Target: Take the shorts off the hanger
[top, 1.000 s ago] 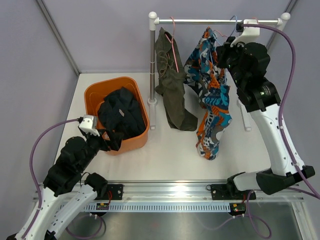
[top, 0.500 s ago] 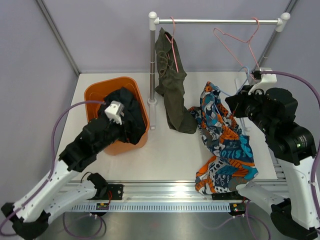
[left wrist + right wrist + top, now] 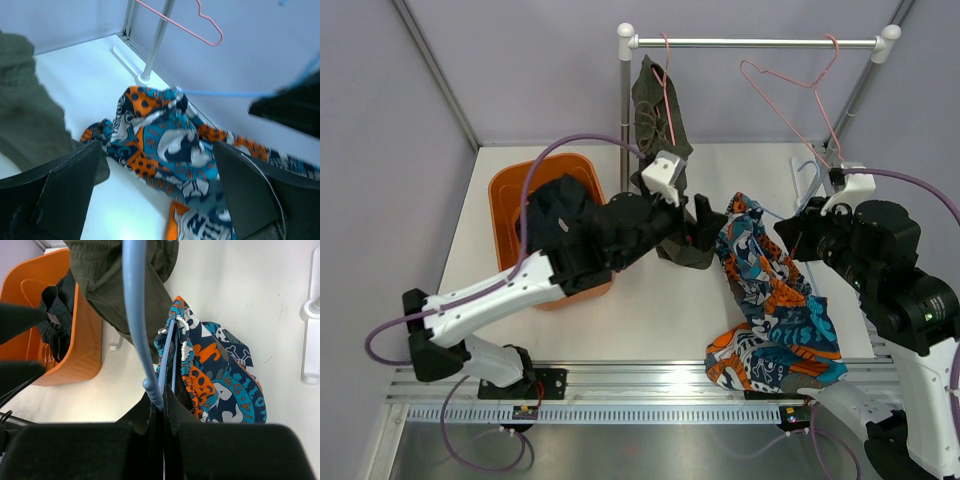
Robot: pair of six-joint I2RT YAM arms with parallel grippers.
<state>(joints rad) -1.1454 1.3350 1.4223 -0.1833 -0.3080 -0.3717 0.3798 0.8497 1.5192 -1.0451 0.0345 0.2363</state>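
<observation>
Patterned shorts (image 3: 770,300) now hang in the air right of centre, waistband still threaded on the blue hanger (image 3: 134,300). A second ago they hung up at the rail (image 3: 750,43). Right gripper (image 3: 162,415) is clamped on that hanger, brought down but still well above the table. Left gripper (image 3: 157,190) has swung over from the orange basket (image 3: 510,190), jaws wide and empty, just beside the fabric. Judgement: placed to pull the shorts off

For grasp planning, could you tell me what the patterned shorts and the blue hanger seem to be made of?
Patterned shorts: probably thin woven fabric with a matte print; they crumple softly. Blue hanger: smooth, likely plastic or coated wire; a thin rounded rod.
</observation>
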